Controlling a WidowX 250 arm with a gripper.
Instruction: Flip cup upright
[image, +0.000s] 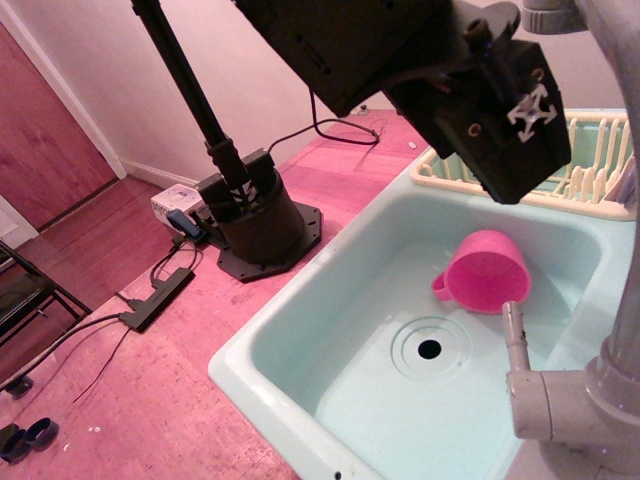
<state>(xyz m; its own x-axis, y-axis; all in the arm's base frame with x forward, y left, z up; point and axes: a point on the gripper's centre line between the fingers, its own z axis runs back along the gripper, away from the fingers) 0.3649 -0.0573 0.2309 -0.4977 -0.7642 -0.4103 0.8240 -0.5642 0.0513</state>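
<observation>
Cup (488, 270), small and bright pink, lies tipped in the pale green sink (300, 330), below the gripper (510, 150) and apart from it, its mouth turned toward the camera, its loop handle (442, 287) pointing out to the side. It looks like thin plastic: probably light, stiff and a little slick, likely to skate on the smooth basin if nudged. The rim, or the wall opposite the handle, seems the best hold; the handle loop looks too small to pinch well. The drain (429, 349) sits just beside it, a dish rack (590, 165) behind. The gripper's fingers are lost in the dark housing, so whether they are spread or closed cannot be told. A grey faucet (545, 395) covers part of the cup's near edge.
</observation>
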